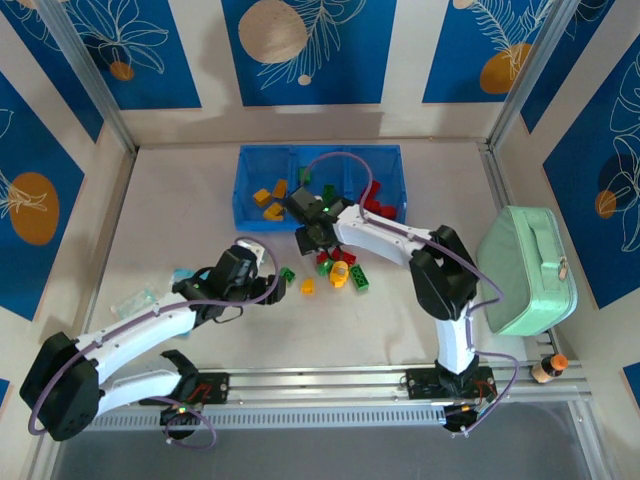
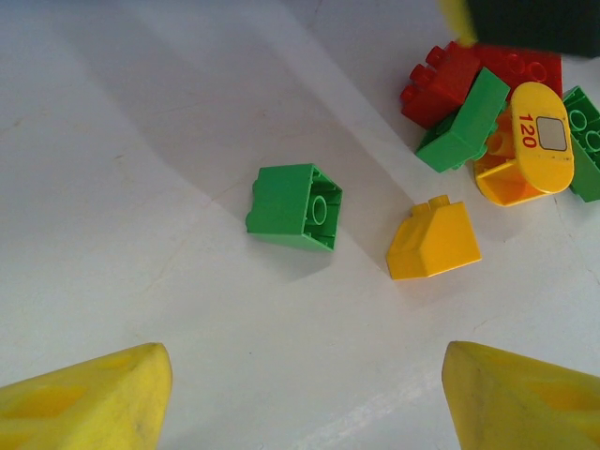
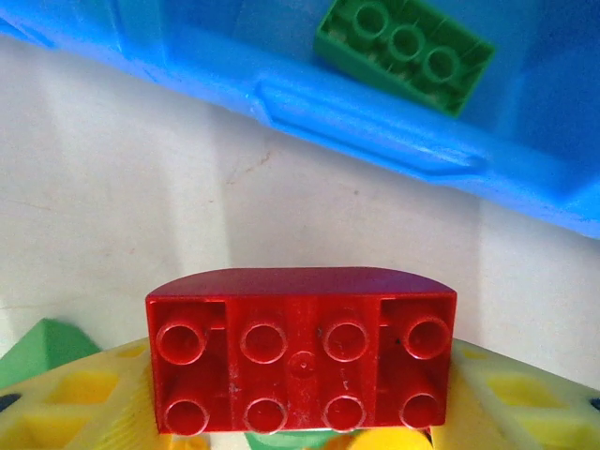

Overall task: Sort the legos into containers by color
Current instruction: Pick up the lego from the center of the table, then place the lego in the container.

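R claw [image 3: 300, 398] is clamped on a red brick [image 3: 302, 349]. Its yellow fingers [image 3: 75, 403] press the brick's two short ends. The face toward the cam shows two rows of four round rings, and the far long edge bows in a gentle curve. The plastic is glossy dark red w/ a few scuffs.

Just ahead of that claw, past a strip of bare white table [image 3: 141, 187], runs the near wall of the containers [image 3: 375, 131]. It is translucent blue w/ a moulded lip. Inside, ahead and a bit right, lies a green studded brick [image 3: 405, 52], skewed. Low at the claw's left a green corner [image 3: 42, 347] pokes out (can't tell which piece).

L claw [image 2: 309, 412] is open, fingers wide apart w/ nothing btwn them. Ahead and slightly left sits a green hollow brick [image 2: 293, 206] on its side, one tube showing. Ahead-right, near it but not touching, is a yellow sloped brick [image 2: 433, 241]. Further ahead-right is a heap: red bricks [image 2: 469, 75], a leaning green brick [image 2: 464, 122] and a yellow oval piece [image 2: 542, 136] marked "120".
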